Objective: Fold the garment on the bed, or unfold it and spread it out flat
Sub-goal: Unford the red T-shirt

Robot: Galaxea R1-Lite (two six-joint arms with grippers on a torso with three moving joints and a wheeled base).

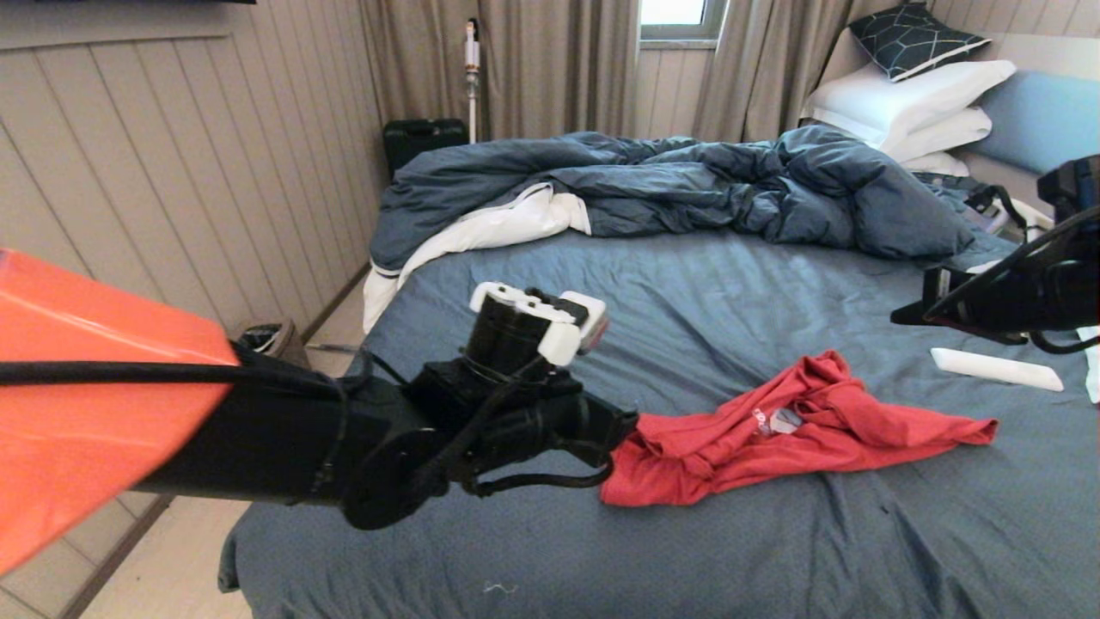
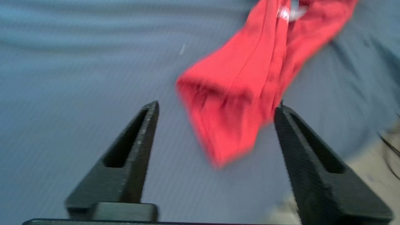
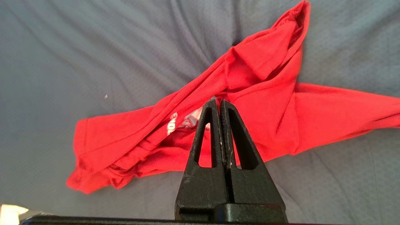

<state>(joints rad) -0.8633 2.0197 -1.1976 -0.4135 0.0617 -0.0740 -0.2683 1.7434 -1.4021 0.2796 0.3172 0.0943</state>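
Approach phase, I'd say: garment [image 1: 799, 434] lies bunched mid-bed [image 1: 687, 284], nothing held. Left gripper [image 2: 215, 107], jaws spread wide, lines up on the hem end at the shirt's 9 o'clock. Right gripper [image 3: 219, 102], jaws pressed together, empty, hangs above the collar area. Next: L needs to drop and pinch that hem corner. Plenty of bare sheet at 6 and 12; duvet [image 1: 670, 185] well apart.

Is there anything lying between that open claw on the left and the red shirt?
Nothing visible. The left gripper hangs open over the garment's near end, with only bare sheet of the bed around it. The duvet is bunched far behind.
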